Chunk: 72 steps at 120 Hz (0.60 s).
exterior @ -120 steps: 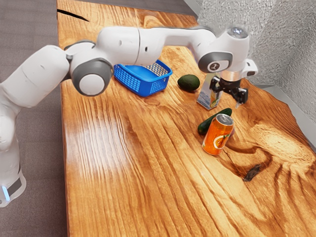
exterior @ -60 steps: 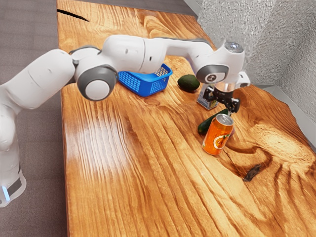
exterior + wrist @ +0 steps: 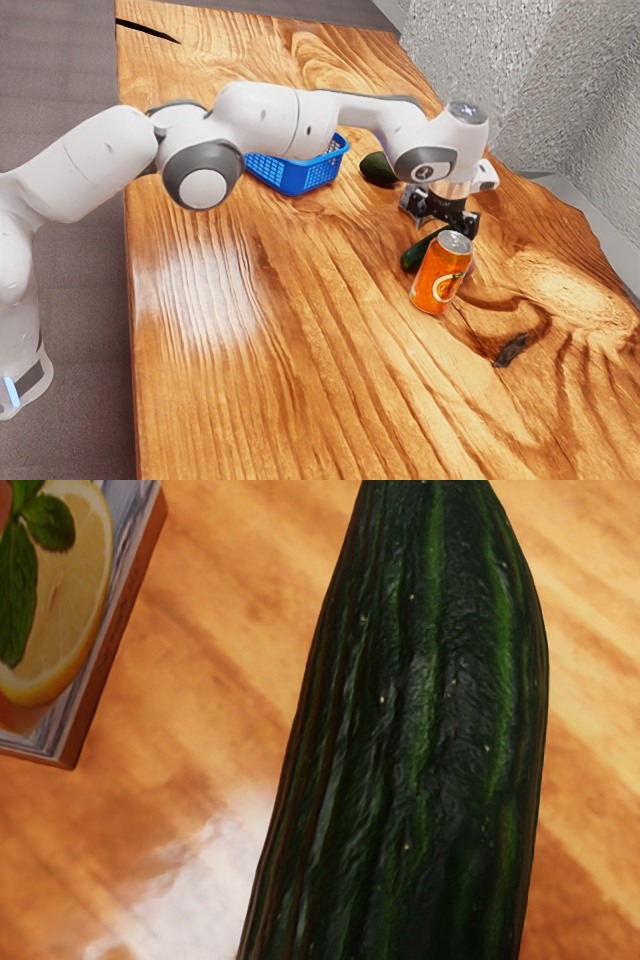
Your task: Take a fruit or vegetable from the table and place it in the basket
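Our gripper (image 3: 440, 219): fingers spread, above cucumber (image 3: 414, 257). Cucumber just below us, long axis crossing our finger line; likely we need straight descent, then squeeze across its flanks. Orange can (image 3: 439, 277) close beside cucumber, could get knocked. Basket (image 3: 303, 178) well apart.

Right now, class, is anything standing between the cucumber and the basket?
Nothing visible does; the avocado sits off to one side of that path, and the can stands beyond the cucumber, away from the basket.
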Available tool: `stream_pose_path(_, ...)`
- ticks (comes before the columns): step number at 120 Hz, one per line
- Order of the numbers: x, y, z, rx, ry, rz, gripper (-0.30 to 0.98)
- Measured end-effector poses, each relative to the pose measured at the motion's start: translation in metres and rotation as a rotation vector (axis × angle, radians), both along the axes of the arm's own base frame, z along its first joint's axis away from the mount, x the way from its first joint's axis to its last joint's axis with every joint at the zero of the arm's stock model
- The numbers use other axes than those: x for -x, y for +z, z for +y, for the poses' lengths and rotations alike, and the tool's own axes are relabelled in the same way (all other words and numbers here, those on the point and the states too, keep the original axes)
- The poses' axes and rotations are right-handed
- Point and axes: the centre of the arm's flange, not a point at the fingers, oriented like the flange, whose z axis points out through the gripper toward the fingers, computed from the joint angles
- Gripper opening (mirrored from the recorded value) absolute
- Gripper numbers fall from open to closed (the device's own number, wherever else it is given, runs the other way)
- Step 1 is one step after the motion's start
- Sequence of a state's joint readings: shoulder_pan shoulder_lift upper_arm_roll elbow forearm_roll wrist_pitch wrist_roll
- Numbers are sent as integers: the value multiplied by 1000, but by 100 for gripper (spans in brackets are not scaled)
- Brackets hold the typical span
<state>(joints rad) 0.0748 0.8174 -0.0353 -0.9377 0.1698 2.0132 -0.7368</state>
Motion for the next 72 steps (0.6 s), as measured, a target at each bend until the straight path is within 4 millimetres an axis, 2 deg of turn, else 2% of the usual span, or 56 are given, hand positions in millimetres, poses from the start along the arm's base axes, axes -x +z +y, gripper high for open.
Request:
stream_pose_path(51, -4, -18, -1, 14, 1, 2, 68)
stream_pose_path(72, -4, -18, -1, 8, -5, -2, 33)
